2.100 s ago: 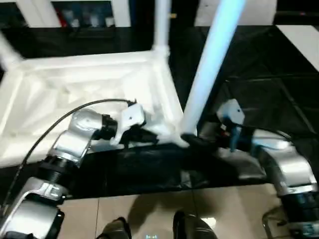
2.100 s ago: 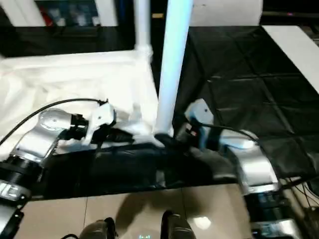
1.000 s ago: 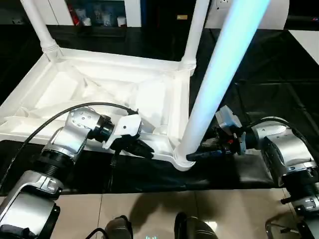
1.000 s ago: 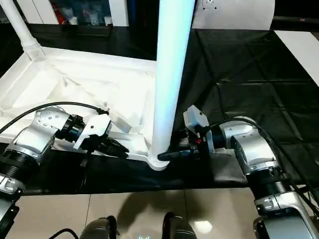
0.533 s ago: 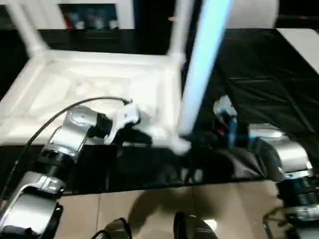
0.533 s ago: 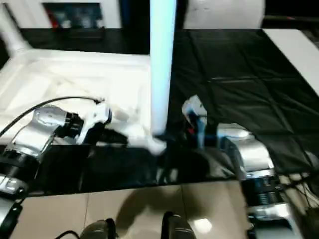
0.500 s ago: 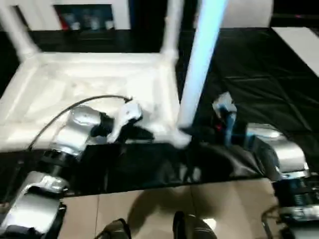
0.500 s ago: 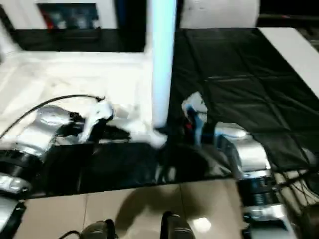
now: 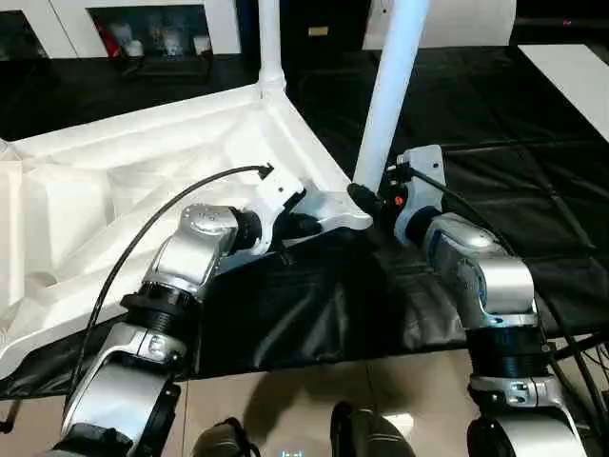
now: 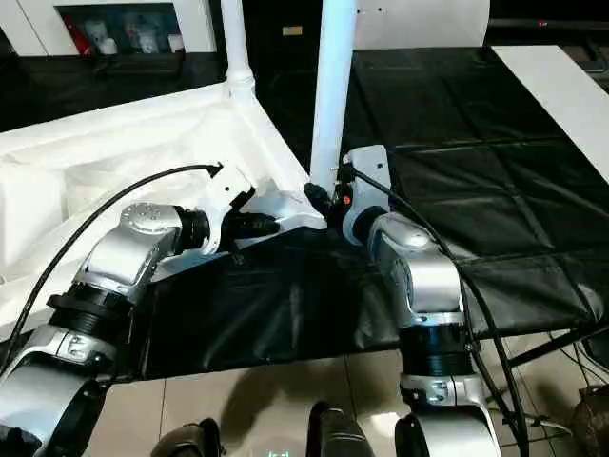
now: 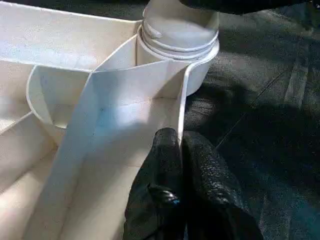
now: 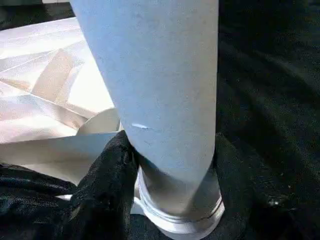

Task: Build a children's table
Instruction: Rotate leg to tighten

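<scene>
The children's table top [image 9: 143, 181] lies upside down on a black cloth [image 9: 314, 305], ribbed underside up — three legs stand in its corner sockets. The left gripper [image 11: 181, 150], fingers pressed together, pinches the rim wall just beside the near corner socket [image 11: 180, 50]. The right gripper [image 9: 366, 198] clasps the base of the near leg [image 9: 390, 86] at that socket — one finger [image 12: 107, 170] on each side of the leg.

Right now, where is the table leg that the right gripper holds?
In the left eye view, the leg stands upright in the near corner socket of the upturned table top, right of centre, between the left gripper and right gripper.
</scene>
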